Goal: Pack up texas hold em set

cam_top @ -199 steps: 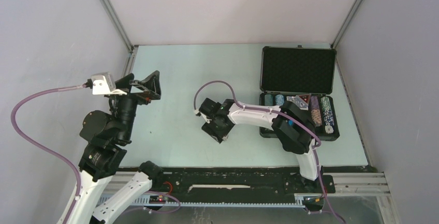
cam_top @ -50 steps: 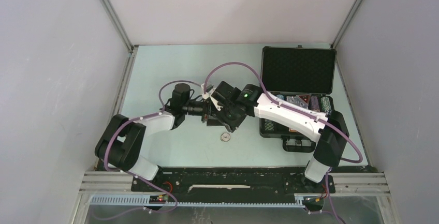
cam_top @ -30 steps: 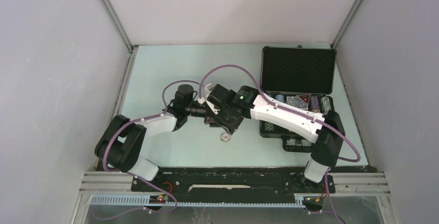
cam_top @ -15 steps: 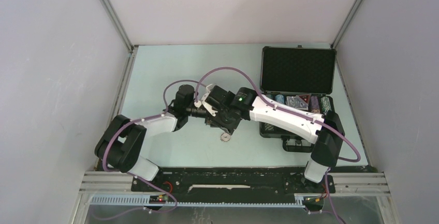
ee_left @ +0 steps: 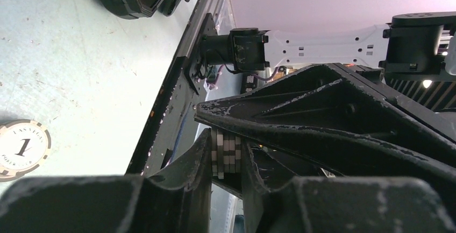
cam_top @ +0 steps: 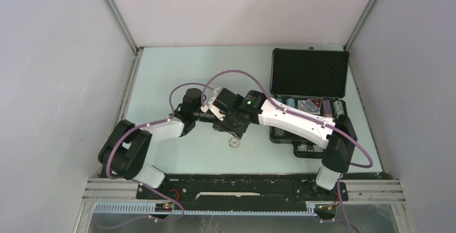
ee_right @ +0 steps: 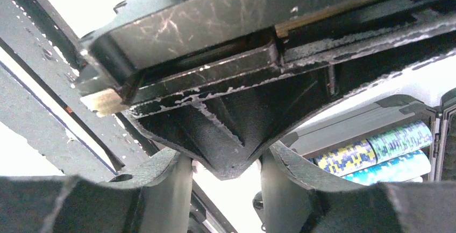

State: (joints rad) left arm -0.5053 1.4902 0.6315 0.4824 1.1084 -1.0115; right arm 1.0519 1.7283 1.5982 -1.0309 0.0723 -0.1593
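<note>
The two grippers meet over the middle of the table. My left gripper is shut flat on a small stack of grey-and-white striped chips. My right gripper grips the same stack by its rim, one finger lying across its top. In the right wrist view a left finger fills the gap and hides the chips. From above, the left gripper and the right gripper overlap. One loose chip marked "1" lies on the table below them. The black case stands open at the right, with chip rows in it.
The right arm stretches across the front of the case's base. The case's handle points toward the near edge. Colourful chip rows show behind the right fingers. A black rail runs along the table's near edge.
The left jaws have narrowed onto the chip stack that the right gripper holds. The left gripper has come down and inward, and the right gripper has risen; the loose chip has not moved.
</note>
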